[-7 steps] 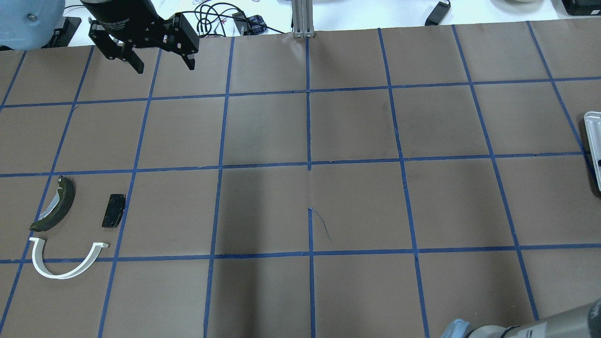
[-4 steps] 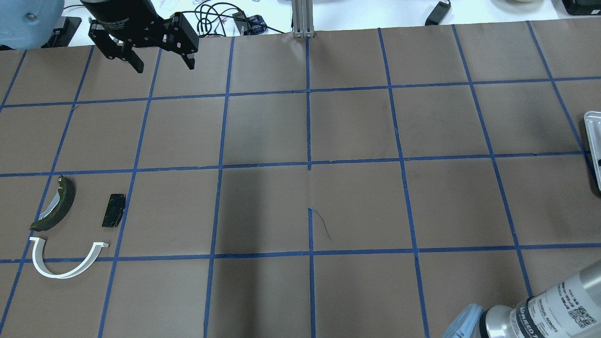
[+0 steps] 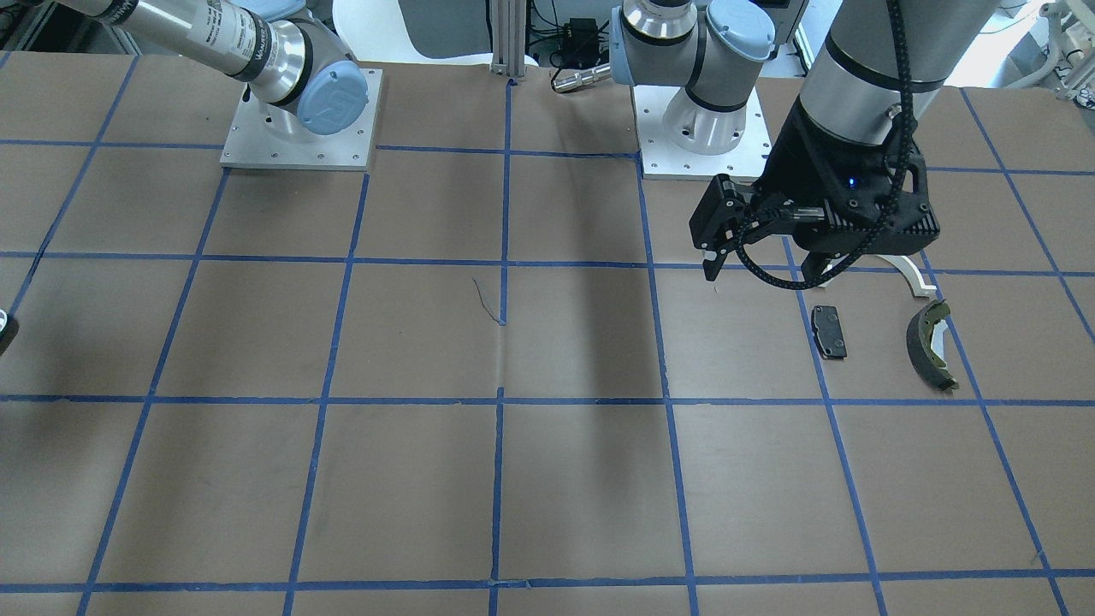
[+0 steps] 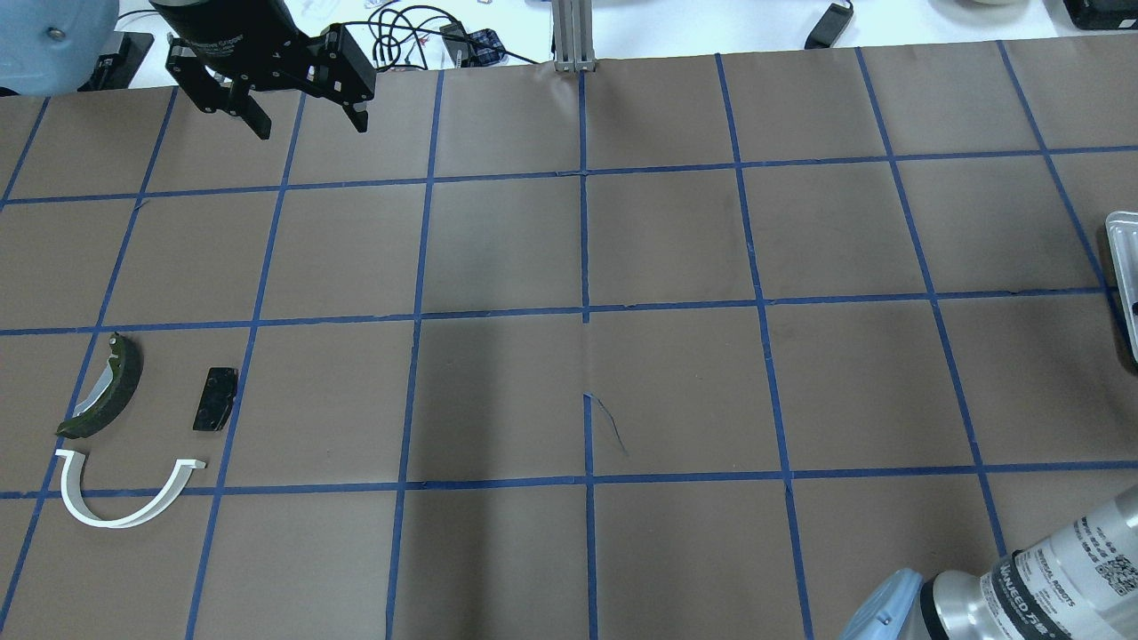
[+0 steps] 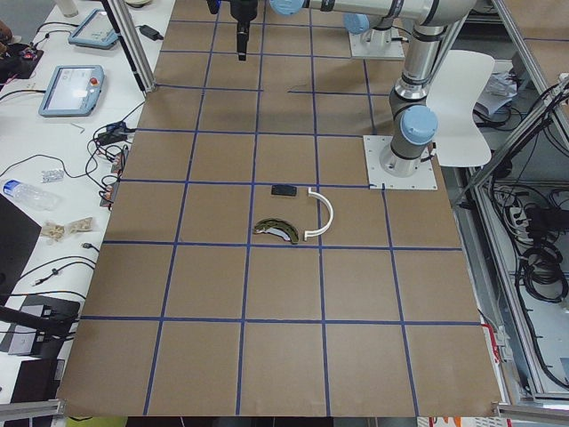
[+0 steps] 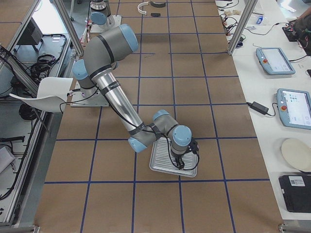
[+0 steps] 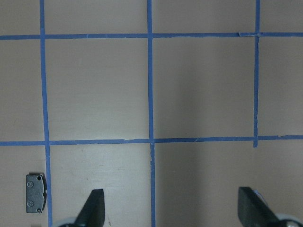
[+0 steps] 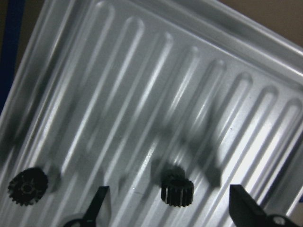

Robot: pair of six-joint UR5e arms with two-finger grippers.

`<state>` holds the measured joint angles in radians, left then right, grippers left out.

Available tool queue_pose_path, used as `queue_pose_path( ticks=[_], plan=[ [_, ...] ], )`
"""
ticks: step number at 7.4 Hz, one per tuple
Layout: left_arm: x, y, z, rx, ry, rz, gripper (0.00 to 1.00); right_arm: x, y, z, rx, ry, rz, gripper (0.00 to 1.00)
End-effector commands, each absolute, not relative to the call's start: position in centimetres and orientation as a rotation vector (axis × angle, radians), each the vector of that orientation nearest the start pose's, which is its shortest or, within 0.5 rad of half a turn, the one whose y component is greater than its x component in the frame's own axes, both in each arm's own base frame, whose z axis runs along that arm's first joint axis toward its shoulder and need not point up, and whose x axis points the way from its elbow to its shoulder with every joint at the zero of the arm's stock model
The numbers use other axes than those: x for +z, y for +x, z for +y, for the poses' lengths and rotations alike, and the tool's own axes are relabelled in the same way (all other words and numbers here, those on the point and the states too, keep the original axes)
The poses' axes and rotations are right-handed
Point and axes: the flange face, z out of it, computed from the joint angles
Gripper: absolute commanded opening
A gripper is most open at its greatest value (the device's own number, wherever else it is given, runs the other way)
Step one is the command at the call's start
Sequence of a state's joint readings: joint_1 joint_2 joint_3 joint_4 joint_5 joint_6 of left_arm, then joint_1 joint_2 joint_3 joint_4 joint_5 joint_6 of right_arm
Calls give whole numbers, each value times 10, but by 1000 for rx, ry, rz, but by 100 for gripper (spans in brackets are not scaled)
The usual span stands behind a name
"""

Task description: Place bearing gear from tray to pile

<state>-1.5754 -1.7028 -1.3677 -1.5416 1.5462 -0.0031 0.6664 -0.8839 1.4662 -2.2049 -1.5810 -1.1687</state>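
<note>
One bearing gear (image 8: pixel 177 189) sits in the tray (image 8: pixel 156 71), dead centre between the spread jaws of the right gripper (image 8: pixel 169 187) hanging over the tray, so straight down looks right imo; the left gripper (image 4: pixel 313 130) is way off from the tray.

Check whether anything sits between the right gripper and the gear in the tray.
Nothing visible does. The right gripper hangs open over the tray, one black gear bare on its ribs below, between the fingers. A second gear lies apart, off to the side.
</note>
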Motion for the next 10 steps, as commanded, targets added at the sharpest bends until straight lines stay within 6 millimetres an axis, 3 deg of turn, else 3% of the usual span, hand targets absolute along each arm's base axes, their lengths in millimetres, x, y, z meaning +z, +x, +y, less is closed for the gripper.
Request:
queue_pose_path(
  ticks=[1, 2, 3, 5, 6, 7, 8, 9, 10],
  plan=[
    [522, -138, -556, -158, 4, 3163, 100, 177, -470, -538, -31, -402, 3160, 40],
    [523, -138, -556, -160, 4, 3162, 100, 178, -470, -538, -29, -390, 3162, 9],
    [522, -138, -556, -158, 4, 3163, 100, 180, -470, -539, -46, -392, 3157, 0],
    [523, -137, -555, -160, 0, 3162, 100, 187, -462, -544, -55, -361, 3161, 0],
    [524, -135, -555, -163, -5, 3162, 100, 213, -432, -559, -71, -336, 3178, 0],
    [524, -133, -556, -163, -10, 3162, 100, 248, -376, -580, -61, -388, 3171, 0],
    [525, -132, -555, -165, -10, 3162, 100, 270, -314, -597, -74, -325, 3164, 0],
    [525, -131, -555, -163, -13, 3160, 100, 254, -242, -614, -42, -302, 3136, 0],
    [525, -132, -555, -163, -10, 3162, 100, 236, -173, -619, 10, -233, 3115, 0]
  ],
)
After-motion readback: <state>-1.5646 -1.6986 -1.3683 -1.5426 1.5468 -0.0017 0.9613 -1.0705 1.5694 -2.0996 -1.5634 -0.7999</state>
